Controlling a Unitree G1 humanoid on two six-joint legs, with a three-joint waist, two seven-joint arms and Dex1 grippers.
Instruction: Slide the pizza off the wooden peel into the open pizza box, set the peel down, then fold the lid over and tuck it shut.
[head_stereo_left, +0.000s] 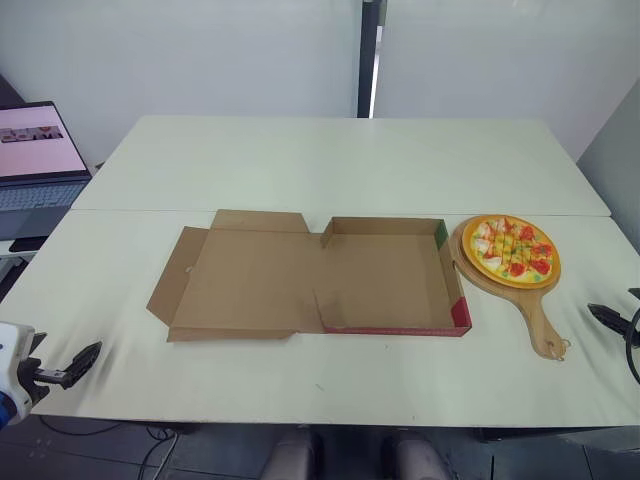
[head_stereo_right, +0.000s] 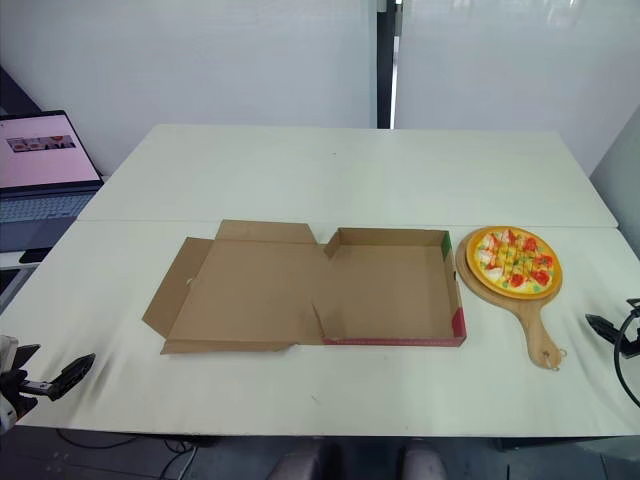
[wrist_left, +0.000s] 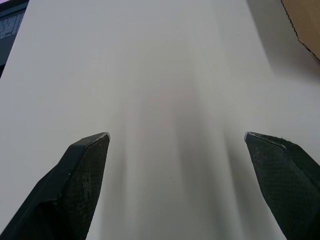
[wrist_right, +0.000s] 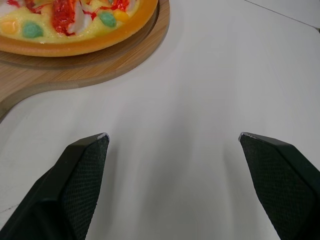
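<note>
An open cardboard pizza box (head_stereo_left: 390, 275) lies in the middle of the white table (head_stereo_left: 330, 160), its lid (head_stereo_left: 245, 280) spread flat toward the left. Right of the box a toy pizza (head_stereo_left: 511, 249) with red and green toppings rests on a round wooden peel (head_stereo_left: 536, 318), handle pointing toward the front edge. My right gripper (head_stereo_left: 612, 316) hovers open over bare table just right of the handle; the pizza (wrist_right: 70, 22) and peel (wrist_right: 75, 70) lie ahead of it. My left gripper (head_stereo_left: 72, 365) hangs open at the front left corner, well away from the box (wrist_left: 302, 22).
An open laptop (head_stereo_left: 35, 160) stands on a side surface off the table's left edge. A seam (head_stereo_left: 300, 211) runs across the table behind the box. Bare tabletop lies behind and in front of the box.
</note>
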